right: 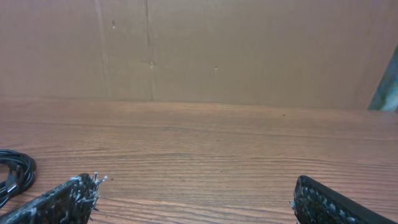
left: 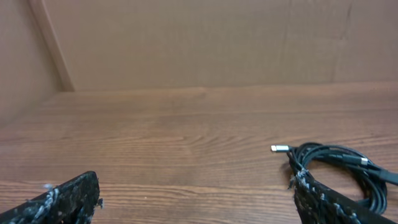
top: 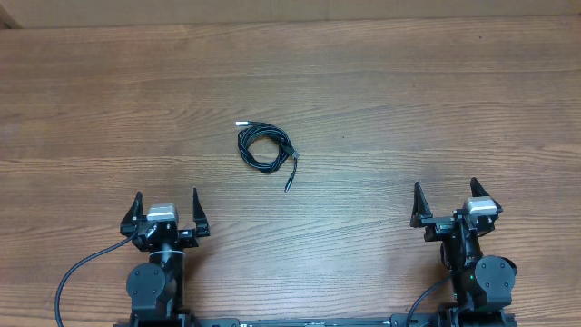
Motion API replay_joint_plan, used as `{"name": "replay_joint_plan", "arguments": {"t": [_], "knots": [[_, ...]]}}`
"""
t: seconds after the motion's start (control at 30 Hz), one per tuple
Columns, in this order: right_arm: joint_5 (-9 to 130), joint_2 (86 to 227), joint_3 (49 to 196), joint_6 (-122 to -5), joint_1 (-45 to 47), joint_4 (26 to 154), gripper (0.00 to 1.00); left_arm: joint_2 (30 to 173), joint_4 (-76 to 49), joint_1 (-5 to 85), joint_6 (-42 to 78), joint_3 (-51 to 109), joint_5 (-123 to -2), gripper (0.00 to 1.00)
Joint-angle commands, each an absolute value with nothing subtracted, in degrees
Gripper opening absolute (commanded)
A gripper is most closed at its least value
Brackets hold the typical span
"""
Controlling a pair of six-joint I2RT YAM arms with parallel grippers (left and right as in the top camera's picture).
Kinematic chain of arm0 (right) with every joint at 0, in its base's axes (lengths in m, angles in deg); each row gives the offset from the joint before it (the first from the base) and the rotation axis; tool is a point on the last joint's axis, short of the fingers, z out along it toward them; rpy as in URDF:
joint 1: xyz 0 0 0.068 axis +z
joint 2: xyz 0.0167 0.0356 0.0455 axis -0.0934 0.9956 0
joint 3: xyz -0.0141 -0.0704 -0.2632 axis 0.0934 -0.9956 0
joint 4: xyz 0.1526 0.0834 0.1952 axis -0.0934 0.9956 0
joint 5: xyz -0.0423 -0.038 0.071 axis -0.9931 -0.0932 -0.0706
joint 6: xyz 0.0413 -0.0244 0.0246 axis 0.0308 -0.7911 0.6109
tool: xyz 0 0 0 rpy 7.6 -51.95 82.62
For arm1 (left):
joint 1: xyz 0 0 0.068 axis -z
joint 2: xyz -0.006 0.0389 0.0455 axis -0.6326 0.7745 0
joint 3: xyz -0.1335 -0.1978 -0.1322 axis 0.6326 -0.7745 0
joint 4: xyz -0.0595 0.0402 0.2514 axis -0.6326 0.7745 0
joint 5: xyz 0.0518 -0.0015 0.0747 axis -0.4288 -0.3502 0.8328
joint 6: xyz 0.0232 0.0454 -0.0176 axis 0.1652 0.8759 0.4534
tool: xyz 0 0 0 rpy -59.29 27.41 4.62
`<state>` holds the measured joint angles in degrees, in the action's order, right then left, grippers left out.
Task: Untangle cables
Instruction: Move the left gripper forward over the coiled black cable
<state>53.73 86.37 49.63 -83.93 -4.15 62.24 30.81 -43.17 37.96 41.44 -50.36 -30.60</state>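
The cables [top: 264, 148] lie as a small black coil in the middle of the wooden table, with a silvery plug at the upper left and a black plug end trailing to the lower right. The coil also shows at the right of the left wrist view [left: 339, 168] and at the far left edge of the right wrist view [right: 13, 173]. My left gripper [top: 167, 210] is open and empty, near the front edge, below and left of the coil. My right gripper [top: 446, 202] is open and empty, far right of the coil.
The wooden table [top: 408, 100] is backed by a brown cardboard wall [left: 205, 43]. Thin black wires run from both grippers down to the front edge.
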Motion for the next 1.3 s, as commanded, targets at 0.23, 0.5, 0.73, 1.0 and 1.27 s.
{"name": "replay_joint_plan", "arguments": {"t": [0.23, 0.5, 0.73, 1.0, 1.27], "knots": [[53.79, 85.71, 49.04, -84.17, -4.04, 61.84, 1.0, 30.48, -44.29, 37.39, 32.67, -50.6, -42.07, 0.99], [53.79, 85.71, 49.04, -84.15, -4.04, 61.84, 1.0, 30.48, -57.73, 37.39, 24.63, -50.47, -61.44, 0.99], [53.79, 85.71, 49.04, -84.15, -4.04, 61.84, 1.0, 31.25, -53.49, 37.39, 21.44, -44.92, -63.16, 0.99], [53.79, 85.71, 49.04, -84.15, -4.04, 61.84, 1.0, 40.6, -42.52, 37.39, 22.81, -31.87, -62.94, 1.0], [53.79, 85.71, 49.04, -84.17, -4.04, 61.84, 1.0, 57.65, -24.9, 37.39, 25.41, -13.49, -62.55, 1.0]]}}
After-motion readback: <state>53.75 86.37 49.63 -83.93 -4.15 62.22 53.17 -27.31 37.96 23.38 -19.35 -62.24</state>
